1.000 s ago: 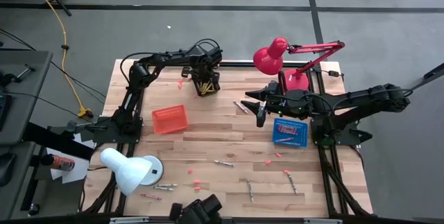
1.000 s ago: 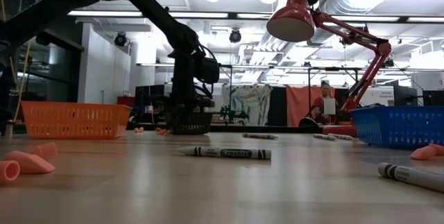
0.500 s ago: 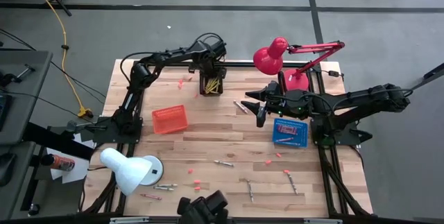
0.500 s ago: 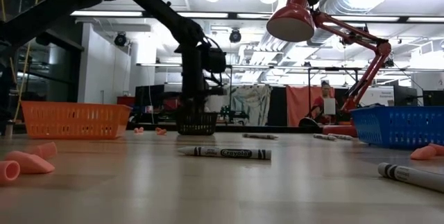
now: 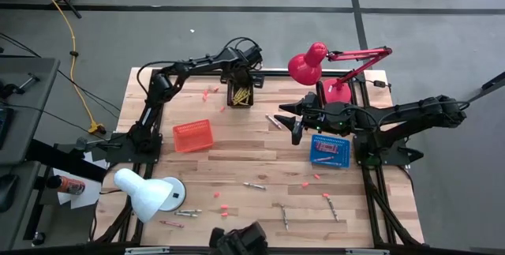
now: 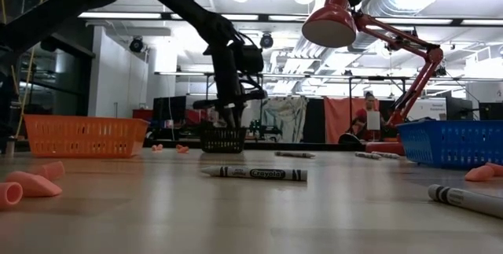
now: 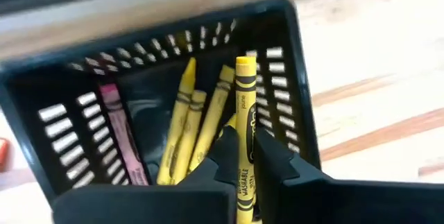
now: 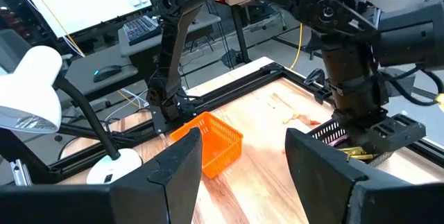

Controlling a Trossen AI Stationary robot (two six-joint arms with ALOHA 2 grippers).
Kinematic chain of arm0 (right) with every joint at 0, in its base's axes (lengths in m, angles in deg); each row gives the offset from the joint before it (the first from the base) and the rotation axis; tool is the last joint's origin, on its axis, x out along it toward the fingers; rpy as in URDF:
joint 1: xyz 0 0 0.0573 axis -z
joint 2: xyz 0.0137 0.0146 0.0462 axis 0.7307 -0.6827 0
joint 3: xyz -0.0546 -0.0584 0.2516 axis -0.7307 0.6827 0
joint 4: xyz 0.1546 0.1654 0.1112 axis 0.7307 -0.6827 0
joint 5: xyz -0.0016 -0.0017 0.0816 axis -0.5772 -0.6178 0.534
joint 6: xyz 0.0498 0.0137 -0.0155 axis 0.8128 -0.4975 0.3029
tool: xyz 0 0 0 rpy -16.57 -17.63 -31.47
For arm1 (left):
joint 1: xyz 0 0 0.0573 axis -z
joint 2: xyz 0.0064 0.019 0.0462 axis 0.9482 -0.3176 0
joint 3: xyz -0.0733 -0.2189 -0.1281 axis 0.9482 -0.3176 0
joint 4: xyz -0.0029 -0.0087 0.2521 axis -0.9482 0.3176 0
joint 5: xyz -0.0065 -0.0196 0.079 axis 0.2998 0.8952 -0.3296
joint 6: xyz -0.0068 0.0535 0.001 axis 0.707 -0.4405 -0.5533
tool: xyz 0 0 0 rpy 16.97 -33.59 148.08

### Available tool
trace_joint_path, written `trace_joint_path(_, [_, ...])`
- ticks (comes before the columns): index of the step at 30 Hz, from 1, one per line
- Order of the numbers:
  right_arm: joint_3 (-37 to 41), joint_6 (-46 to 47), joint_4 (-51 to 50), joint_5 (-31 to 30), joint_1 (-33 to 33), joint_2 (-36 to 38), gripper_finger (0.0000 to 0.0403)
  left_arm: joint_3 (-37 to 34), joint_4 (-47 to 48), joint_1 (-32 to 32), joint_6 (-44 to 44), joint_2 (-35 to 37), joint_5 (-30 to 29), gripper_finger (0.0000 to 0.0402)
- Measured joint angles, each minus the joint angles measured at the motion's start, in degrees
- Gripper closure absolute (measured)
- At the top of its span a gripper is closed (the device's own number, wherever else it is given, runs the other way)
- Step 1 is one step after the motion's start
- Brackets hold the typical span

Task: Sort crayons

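- The left pincer (image 7: pixel 244 156) is clenched on a yellow crayon (image 7: pixel 244 113), held above the black basket (image 5: pixel 241 95) at the counter's (image 5: pixel 260 160) far edge; a second ago it sat lower, at the basket, nearly closed.
- More yellow crayons (image 7: pixel 189 123) lie in that basket.
- The right pincer (image 5: pixel 293 121) stays released mid-counter, beside the blue basket (image 5: pixel 328 151).

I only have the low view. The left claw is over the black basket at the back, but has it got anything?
Observer: Yes. The left wrist view shows the left claw shut on a yellow crayon, held upright above the black basket.
Operator: What's inside that basket?
Observer: Several more yellow crayons, plus one pink crayon lying along a side wall.
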State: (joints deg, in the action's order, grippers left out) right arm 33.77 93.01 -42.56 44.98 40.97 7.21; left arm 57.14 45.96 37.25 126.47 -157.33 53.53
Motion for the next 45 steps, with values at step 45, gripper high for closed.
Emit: trace_joint_path(45, [0.0,0.35,-0.74,0.0,0.01,0.0,0.0203,-9.79,1.19,-3.59,-0.68,0.42,-8.46,0.0311])
